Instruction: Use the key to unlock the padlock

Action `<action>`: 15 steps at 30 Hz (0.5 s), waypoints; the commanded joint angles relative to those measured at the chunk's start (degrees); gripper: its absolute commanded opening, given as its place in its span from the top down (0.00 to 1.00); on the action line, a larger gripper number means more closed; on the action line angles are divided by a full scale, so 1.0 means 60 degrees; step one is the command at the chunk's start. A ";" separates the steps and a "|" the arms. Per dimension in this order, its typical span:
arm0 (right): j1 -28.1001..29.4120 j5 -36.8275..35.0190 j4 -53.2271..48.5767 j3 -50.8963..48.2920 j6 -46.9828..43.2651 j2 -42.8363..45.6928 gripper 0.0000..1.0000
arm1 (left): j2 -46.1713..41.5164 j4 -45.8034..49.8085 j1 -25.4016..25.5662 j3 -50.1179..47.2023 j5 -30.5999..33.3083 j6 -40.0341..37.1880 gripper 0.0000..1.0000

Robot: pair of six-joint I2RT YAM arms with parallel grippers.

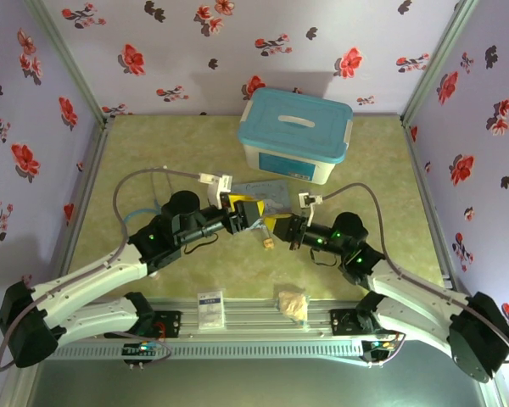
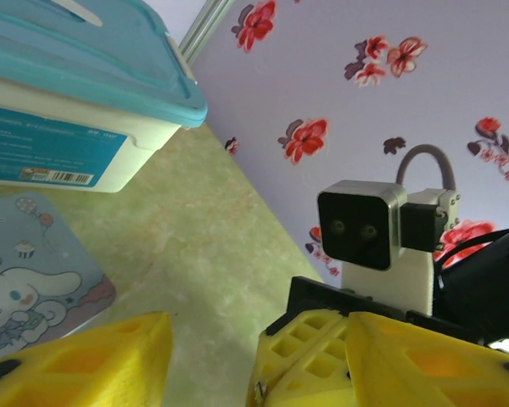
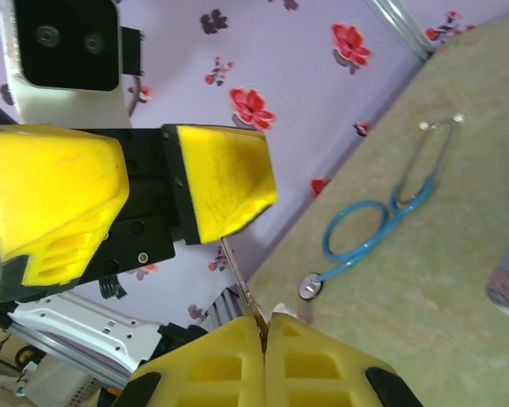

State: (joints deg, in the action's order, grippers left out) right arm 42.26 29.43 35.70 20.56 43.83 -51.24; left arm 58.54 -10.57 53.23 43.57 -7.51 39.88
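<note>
Currently I read this as the step between getting hold of the key and bringing it to the lock. Both arms meet over the table [image 1: 390, 170] in front of the blue-lidded box [image 1: 295, 136]. My left gripper [image 1: 246, 212] has its fingers apart with nothing between them, while the right gripper [image 3: 263, 322] is pressed closed on a thin metal sliver, which I take to be the key [image 3: 240, 284] (too slim to make out any teeth). The padlock [image 1: 268, 245] lies on the table just on the near side of both grippers, and neither appears to touch it. Next, the left should come down and steady the padlock, keyhole turned toward the right, before the key goes in.
</note>
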 commanded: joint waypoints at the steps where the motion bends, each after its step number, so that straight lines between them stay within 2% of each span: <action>1: 0.0011 -0.0346 -0.1071 -0.0085 -0.0447 0.0496 1.00 | 0.0279 0.0288 -0.0067 0.0193 -0.0089 -0.0344 0.47; 4: 0.0014 -0.0380 -0.1095 -0.0109 -0.0425 0.0630 1.00 | 0.0658 -0.0128 -0.0030 0.0223 -0.0740 -0.0173 0.48; 8: 0.0017 -0.0264 -0.0724 -0.0113 -0.0318 0.0470 1.00 | 0.0779 -0.0454 0.0089 0.0313 -0.1102 -0.0169 0.50; 10: 0.0017 -0.0262 -0.0736 -0.0051 -0.0360 0.0355 1.00 | 0.0693 -0.0503 0.0107 0.0301 -0.1096 -0.0161 0.53; 13: 0.0016 -0.0274 -0.0329 -0.0138 -0.0292 0.0236 1.00 | 0.0711 -0.0603 0.0107 0.0227 -0.1107 -0.0004 0.67; 15: 0.0010 -0.0218 -0.0274 -0.0115 -0.0281 0.0206 1.00 | 0.0777 -0.0807 0.0120 0.0120 -0.1186 0.0215 0.69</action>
State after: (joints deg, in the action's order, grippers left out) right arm 42.26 28.27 31.31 20.51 42.78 -49.95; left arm 63.37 -12.36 53.60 43.57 -12.88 40.29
